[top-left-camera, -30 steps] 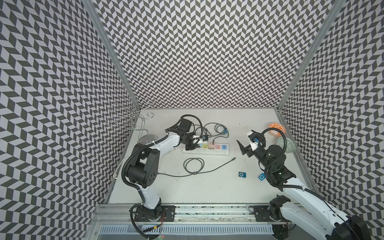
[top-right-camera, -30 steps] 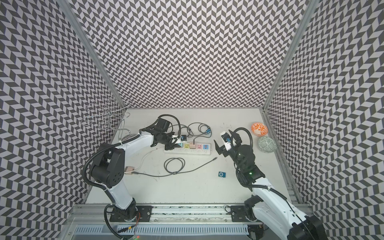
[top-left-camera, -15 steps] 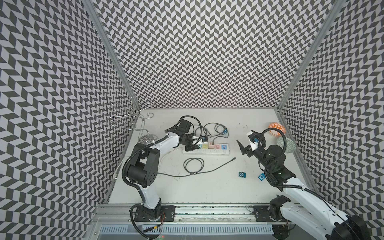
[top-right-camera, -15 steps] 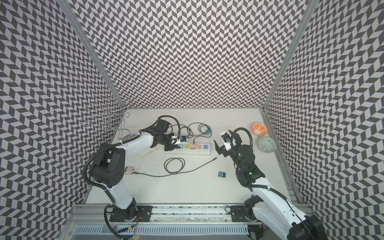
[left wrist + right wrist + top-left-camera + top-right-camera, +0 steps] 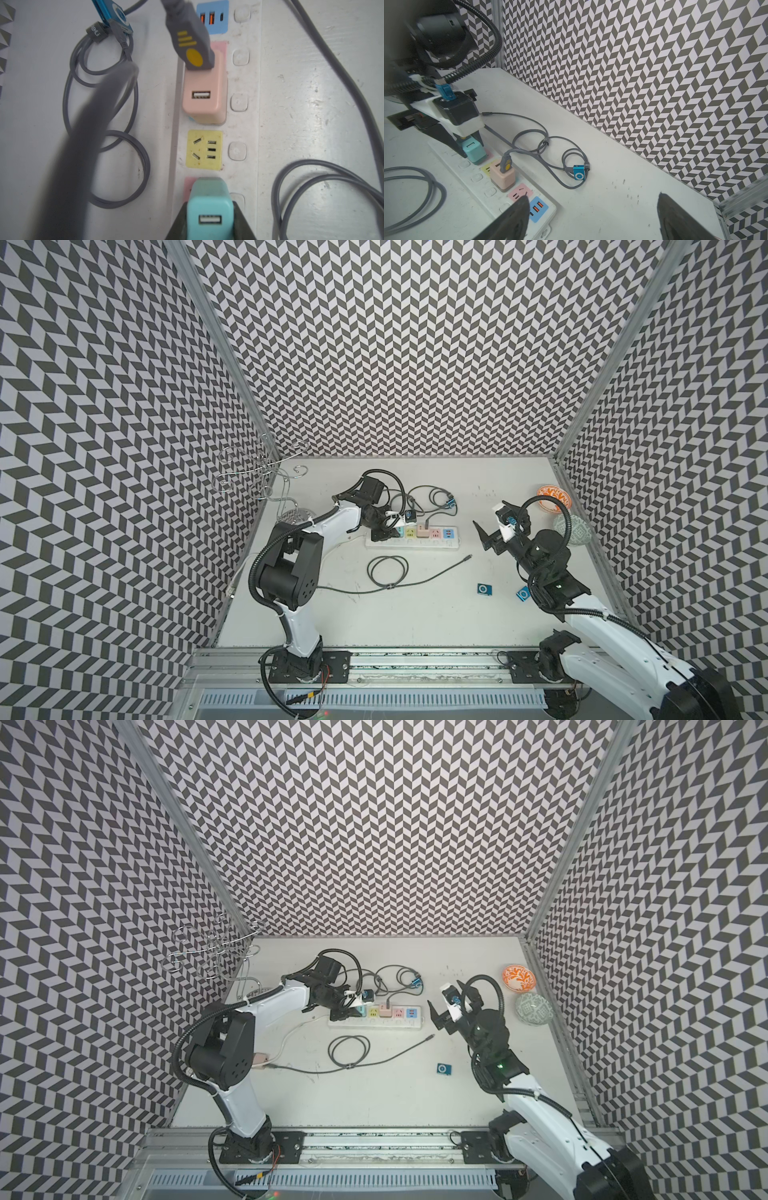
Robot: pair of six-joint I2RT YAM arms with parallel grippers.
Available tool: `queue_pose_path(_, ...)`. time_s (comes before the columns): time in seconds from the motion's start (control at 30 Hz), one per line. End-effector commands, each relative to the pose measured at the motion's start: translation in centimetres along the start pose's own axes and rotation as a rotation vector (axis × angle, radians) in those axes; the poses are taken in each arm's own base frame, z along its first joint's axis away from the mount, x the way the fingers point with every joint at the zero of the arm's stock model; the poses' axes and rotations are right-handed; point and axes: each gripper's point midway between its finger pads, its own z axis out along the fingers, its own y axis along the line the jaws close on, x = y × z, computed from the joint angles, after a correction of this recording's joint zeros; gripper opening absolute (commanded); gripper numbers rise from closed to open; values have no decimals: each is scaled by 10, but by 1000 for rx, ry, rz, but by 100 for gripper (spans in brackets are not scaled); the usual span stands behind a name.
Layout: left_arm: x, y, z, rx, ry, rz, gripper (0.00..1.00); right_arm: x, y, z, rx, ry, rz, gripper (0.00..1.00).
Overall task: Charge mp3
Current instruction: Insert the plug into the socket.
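My left gripper (image 5: 209, 209) is shut on a teal USB adapter (image 5: 209, 204) that sits in the end socket of the white power strip (image 5: 413, 544). A pink adapter (image 5: 204, 97) two sockets along holds a grey USB plug (image 5: 191, 41), whose cable runs to a blue mp3 (image 5: 579, 172) lying behind the strip. Two more blue mp3 players (image 5: 485, 589) (image 5: 523, 594) lie on the table by my right arm. A loose grey cable (image 5: 388, 568) is coiled in front of the strip. My right gripper (image 5: 492, 516) hangs open and empty to the right of the strip.
An orange patterned bowl (image 5: 554, 497) and a grey-green bowl (image 5: 571, 529) stand at the right edge. A wire hook stand (image 5: 266, 472) occupies the back left corner. Patterned walls close in three sides.
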Motion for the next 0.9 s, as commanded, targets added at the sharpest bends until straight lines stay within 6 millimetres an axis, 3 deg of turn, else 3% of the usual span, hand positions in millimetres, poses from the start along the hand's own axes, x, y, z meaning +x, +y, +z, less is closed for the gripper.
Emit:
queue_pose_path(0.0, 14, -18, 15, 106, 36, -41, 0, -9, -4, 2, 10, -38, -2, 94)
queue_pose_path(0.43, 26, -13, 35, 130, 55, -52, 0, -7, -3, 13, -12, -17, -13, 94)
queue_pose_path(0.7, 33, -8, 47, 148, 79, -81, 8, -6, 0, 19, -36, -3, -15, 94)
queue_pose_path(0.87, 23, 3, 37, 102, 60, -61, 22, -5, 2, 20, -50, 3, -13, 94)
